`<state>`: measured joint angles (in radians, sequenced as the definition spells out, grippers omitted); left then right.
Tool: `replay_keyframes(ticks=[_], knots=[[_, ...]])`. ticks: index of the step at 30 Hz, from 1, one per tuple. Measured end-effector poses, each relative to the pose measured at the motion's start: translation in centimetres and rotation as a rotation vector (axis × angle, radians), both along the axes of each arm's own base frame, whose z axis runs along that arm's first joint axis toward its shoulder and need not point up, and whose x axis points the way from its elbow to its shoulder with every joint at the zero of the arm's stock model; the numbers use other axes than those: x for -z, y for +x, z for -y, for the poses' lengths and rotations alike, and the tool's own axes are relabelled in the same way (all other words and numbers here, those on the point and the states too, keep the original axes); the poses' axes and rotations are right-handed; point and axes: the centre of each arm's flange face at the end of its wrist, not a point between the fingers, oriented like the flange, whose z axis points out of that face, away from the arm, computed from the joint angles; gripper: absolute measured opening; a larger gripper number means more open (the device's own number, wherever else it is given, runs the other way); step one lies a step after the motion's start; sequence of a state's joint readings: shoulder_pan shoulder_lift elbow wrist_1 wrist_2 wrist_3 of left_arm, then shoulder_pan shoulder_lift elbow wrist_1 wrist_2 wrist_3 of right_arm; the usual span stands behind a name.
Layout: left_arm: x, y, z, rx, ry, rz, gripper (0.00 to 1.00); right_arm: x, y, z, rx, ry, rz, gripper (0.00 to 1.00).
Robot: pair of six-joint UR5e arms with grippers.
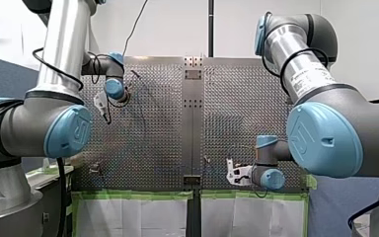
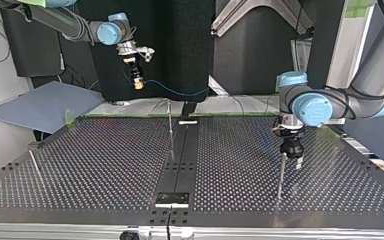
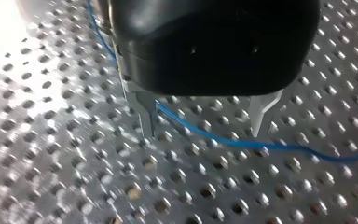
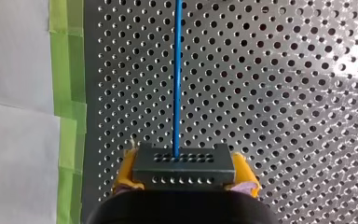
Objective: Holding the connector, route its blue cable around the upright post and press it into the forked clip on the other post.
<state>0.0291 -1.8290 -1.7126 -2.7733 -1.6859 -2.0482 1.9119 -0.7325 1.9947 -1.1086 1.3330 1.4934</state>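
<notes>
Top view: three posts (image 2: 170,131), one cable (image 2: 176,92); right jaws clamp connector (image 4: 184,167), left jaws apart.

The blue cable (image 3: 233,142) passes hidden behind my left hand (image 3: 203,133) and off the view's edge.

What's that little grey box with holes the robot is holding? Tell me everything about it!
The connector is a small dark grey block, metal-looking, with rows of tiny holes on two faces. My right tool pinches its sides between yellow pads, above the perforated table. The blue cable comes out of its middle and runs straight ahead.
</notes>
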Motion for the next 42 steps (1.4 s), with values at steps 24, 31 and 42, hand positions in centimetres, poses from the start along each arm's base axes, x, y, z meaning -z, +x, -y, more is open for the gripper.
replay_keyframes(ticks=[24, 31, 42], knots=[[-3.7, -8.6, -1.6, -0.135, 0.092, -0.106, 1.00, -0.1, 0.0, 0.2, -0.001, -0.002, -0.001, 0.00], [-8.5, -9.5, -1.0, -0.102, 0.142, -0.063, 1.00, -0.2, 0.0, 0.5, 0.001, -0.002, 0.000, 0.00], [-16.1, -11.5, -0.2, -0.032, 0.171, 0.027, 1.00, -0.2, 0.0, 0.7, 0.003, 0.001, 0.002, 0.00]])
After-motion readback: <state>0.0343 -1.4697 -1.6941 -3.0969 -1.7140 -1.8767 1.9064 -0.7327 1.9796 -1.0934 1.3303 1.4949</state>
